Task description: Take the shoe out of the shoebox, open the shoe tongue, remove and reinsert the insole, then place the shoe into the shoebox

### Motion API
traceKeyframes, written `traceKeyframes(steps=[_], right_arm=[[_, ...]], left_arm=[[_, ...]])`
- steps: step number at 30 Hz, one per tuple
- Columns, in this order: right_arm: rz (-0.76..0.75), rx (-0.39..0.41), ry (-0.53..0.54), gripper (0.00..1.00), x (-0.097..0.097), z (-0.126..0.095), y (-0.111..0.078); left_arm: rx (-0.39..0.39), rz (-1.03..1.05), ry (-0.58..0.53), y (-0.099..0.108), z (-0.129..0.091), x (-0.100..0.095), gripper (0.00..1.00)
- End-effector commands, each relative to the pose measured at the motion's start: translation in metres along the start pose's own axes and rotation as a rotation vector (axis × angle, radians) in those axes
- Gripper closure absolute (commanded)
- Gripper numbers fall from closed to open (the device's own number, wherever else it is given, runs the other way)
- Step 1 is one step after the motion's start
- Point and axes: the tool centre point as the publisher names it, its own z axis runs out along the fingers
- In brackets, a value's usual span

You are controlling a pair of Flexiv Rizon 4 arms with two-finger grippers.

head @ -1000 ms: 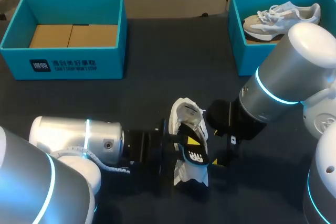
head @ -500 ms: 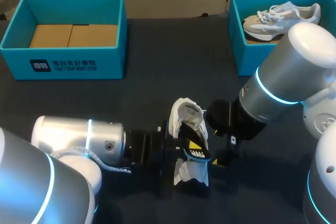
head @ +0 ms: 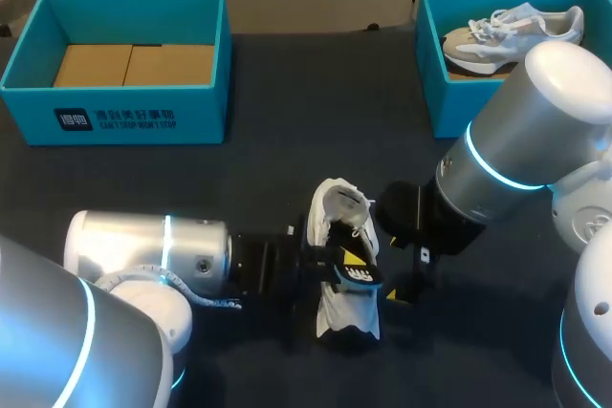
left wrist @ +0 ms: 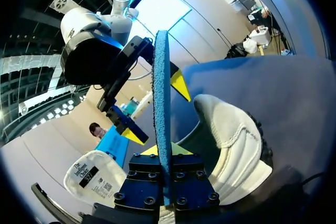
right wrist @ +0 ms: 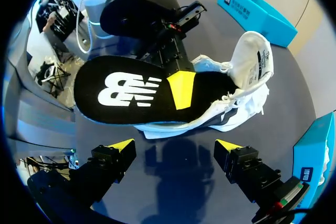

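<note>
A white shoe [head: 337, 305] lies on the dark table between my two grippers, its tongue [right wrist: 256, 59] pulled up. My left gripper [head: 346, 261] is shut on the black insole [head: 357, 275], which sticks out of the shoe's opening. The left wrist view shows the insole [left wrist: 161, 98] edge-on between the fingers, blue underside showing, with the shoe [left wrist: 231, 140] beside it. In the right wrist view the insole [right wrist: 126, 90] shows its white logo, and a yellow fingertip [right wrist: 181, 88] of the left gripper lies on it. My right gripper [right wrist: 173, 148] stands open just beside the shoe [right wrist: 231, 109], touching nothing.
A teal shoebox [head: 115, 121] with a cardboard liner stands at the back left. A second teal box [head: 435, 93] at the back right holds another pale shoe [head: 512, 31]. My right gripper [head: 409, 274] stands right of the shoe in the head view.
My left gripper has closed onto the insole and shifted slightly to the right with it. The right arm has not moved.
</note>
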Motion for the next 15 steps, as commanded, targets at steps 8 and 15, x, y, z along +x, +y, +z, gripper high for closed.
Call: traceKeyframes(steps=[8, 15], right_arm=[[0.0, 0.0, -0.003, 0.0, 0.001, 0.001, 0.0], [0.0, 0.0, -0.003, 0.0, 0.001, 0.001, 0.0]], left_arm=[[0.002, -0.03, 0.005, -0.001, 0.001, 0.0, 0.88], [0.029, -0.071, 0.001, -0.01, -0.007, -0.003, 0.81]])
